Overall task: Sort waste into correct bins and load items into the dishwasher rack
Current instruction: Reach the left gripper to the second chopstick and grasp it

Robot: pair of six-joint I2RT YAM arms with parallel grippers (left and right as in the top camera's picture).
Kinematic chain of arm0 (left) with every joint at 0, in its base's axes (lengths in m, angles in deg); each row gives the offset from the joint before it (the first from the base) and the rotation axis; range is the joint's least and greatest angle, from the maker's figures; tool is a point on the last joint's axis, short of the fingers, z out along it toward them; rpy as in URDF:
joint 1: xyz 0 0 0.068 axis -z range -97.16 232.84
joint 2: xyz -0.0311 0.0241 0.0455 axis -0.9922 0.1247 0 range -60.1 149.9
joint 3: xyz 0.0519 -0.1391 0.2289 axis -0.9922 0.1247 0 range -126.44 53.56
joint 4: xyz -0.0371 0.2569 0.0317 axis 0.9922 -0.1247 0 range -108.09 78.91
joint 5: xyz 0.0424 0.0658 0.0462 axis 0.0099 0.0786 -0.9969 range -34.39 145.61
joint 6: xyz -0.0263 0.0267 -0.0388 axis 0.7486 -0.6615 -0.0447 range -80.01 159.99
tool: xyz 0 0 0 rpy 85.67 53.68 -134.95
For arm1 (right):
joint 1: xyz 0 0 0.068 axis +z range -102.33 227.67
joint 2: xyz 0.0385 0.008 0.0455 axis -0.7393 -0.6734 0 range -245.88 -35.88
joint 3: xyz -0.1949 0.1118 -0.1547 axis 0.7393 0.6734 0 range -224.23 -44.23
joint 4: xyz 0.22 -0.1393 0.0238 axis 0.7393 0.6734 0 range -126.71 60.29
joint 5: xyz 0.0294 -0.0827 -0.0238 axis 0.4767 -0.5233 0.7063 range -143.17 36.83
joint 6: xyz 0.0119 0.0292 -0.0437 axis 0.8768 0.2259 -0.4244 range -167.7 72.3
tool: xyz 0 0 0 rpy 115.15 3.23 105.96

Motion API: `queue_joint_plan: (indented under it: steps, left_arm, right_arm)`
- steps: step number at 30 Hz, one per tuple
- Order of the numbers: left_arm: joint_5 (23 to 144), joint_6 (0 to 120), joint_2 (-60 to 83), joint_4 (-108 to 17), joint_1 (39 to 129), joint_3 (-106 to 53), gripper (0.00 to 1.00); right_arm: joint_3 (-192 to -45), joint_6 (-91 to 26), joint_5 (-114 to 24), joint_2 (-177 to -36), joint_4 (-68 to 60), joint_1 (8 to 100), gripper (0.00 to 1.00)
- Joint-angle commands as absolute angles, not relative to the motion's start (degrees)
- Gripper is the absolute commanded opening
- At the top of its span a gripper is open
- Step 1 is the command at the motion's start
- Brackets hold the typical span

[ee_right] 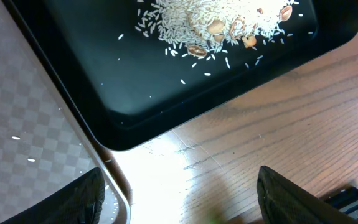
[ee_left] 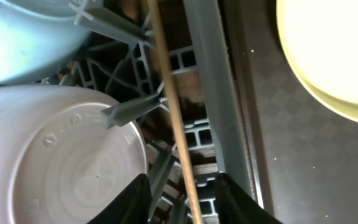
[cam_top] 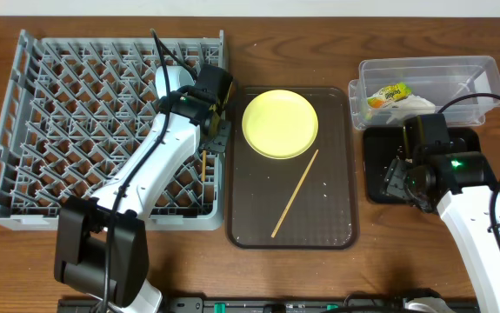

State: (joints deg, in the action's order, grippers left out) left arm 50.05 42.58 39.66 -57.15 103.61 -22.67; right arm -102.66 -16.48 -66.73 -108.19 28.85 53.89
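Roughly: left tool was seen part-open at the right wall of the rack, one chopstick passing between its fingers, apparently unclamped. Right tool was spread wide, empty, near the right edge of the desk, beside the black tray where crumbs were piled. Yellow plate was seen mid-desk.

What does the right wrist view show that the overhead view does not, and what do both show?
Only the right wrist view: the heap of food crumbs lying in the black tray. Only the overhead view: the dishwasher rack, the yellow plate and the clear tub. Both: the black tray, the brown serving tray and the wooden table.
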Motion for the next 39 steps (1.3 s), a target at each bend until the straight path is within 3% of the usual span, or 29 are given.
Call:
queue_joint_plan:
  steps: [1,12,24,39]
  left_arm:
    - [50.2,42.7,37.7,-57.7,103.7,-23.5,0.39]
    - [67.5,42.6,28.3,-57.5,110.3,-23.9,0.4]
    - [67.4,46.3,37.7,-56.4,125.4,-23.5,0.47]
    - [63.8,49.9,54.7,-51.4,130.8,-23.5,0.47]
  right_arm:
    - [-103.1,-15.6,-67.7,-107.5,29.0,53.5,0.76]
    - [-103.1,-15.6,-67.7,-107.5,28.9,53.5,0.76]
    - [-103.1,-15.6,-66.4,-107.5,28.9,53.5,0.77]
    - [-103.1,-15.6,-66.4,-107.5,29.1,53.5,0.79]
